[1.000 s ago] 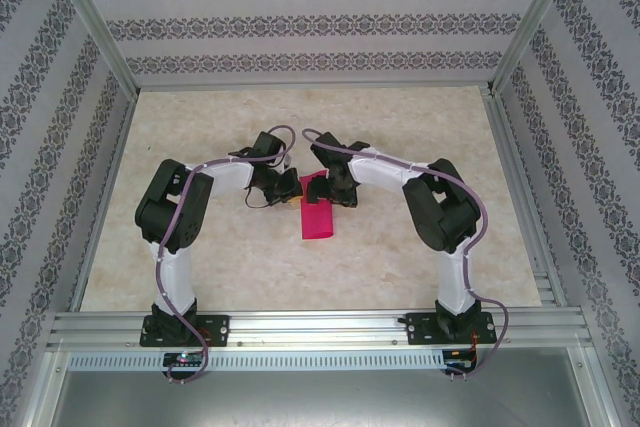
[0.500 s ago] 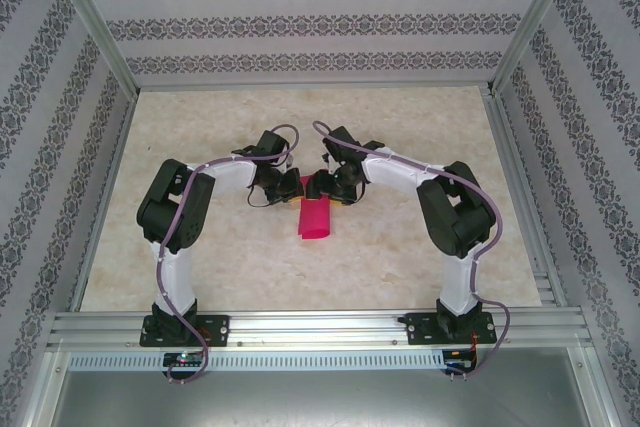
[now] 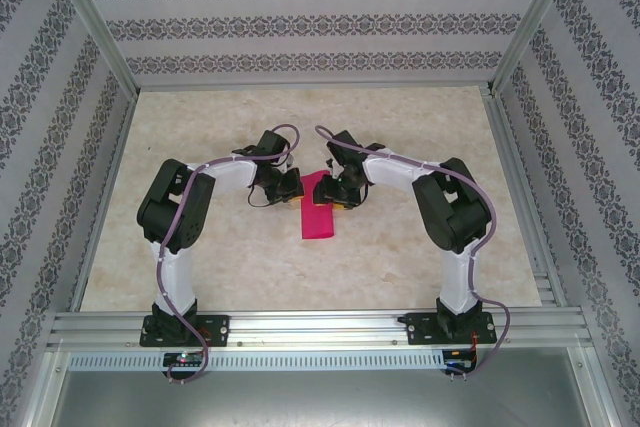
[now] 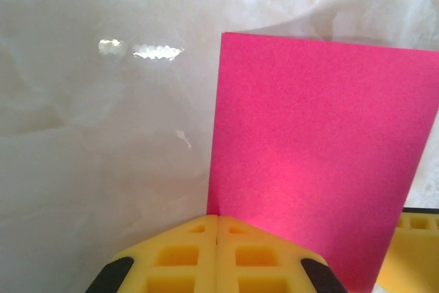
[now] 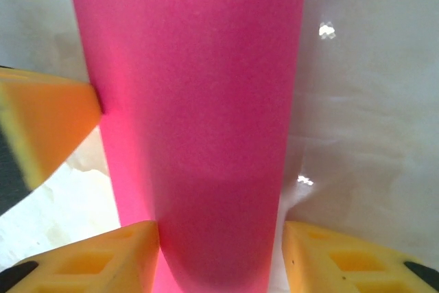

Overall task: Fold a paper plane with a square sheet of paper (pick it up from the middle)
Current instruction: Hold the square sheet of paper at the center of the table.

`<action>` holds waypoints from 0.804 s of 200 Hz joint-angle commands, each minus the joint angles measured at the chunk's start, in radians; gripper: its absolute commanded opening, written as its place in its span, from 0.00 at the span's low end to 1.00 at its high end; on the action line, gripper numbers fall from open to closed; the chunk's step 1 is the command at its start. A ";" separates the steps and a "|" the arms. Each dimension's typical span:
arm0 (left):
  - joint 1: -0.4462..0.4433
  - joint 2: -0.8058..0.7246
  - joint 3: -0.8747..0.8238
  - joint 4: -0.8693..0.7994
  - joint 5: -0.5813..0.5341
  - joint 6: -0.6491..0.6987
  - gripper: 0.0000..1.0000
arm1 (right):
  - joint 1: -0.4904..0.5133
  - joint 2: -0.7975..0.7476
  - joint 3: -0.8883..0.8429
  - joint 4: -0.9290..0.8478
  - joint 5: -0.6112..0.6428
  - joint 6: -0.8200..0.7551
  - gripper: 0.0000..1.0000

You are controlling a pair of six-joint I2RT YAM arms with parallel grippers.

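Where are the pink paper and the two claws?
Flat magenta-pink paper sheet [image 3: 318, 222]: overhead view, its near half.
Left claw [image 4: 217, 238]: left wrist view, where yellow fingertips meet.
Right claw [image 5: 221, 238]: right wrist view, gap between fingertips.

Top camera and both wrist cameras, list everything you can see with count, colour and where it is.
paper: one, bright pink, mid-table between the two grippers
table: one, pale beige marbled
walls: three, white with grey patterned bands, around the table
frame: silver metal rails, near edge and corners
arms: two, white and black, left and right
left gripper: yellow pads together at the paper's edge
right gripper: yellow pads apart, either side of the paper
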 commanded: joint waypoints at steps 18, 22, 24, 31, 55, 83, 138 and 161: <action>-0.008 0.052 -0.006 -0.101 -0.104 0.024 0.00 | -0.007 0.036 -0.009 -0.005 0.020 -0.013 0.46; -0.008 0.051 -0.004 -0.100 -0.105 0.024 0.00 | -0.009 0.037 -0.011 -0.008 0.024 -0.013 0.46; -0.008 0.050 -0.004 -0.101 -0.104 0.024 0.00 | -0.007 0.038 -0.011 -0.008 0.024 -0.012 0.46; -0.008 0.050 -0.003 -0.103 -0.102 0.025 0.00 | -0.007 0.041 -0.012 -0.010 0.030 -0.013 0.46; -0.008 0.048 0.006 -0.109 -0.100 0.028 0.00 | -0.007 0.055 -0.017 -0.010 0.048 -0.009 0.44; -0.008 0.037 0.020 -0.109 -0.091 0.035 0.00 | 0.000 0.078 -0.019 -0.027 0.099 0.003 0.43; -0.008 -0.025 0.022 0.017 0.048 0.001 0.01 | 0.026 0.136 -0.017 -0.035 0.173 0.046 0.42; -0.008 -0.061 0.014 0.023 0.039 -0.013 0.03 | 0.029 0.150 -0.021 -0.031 0.186 0.051 0.42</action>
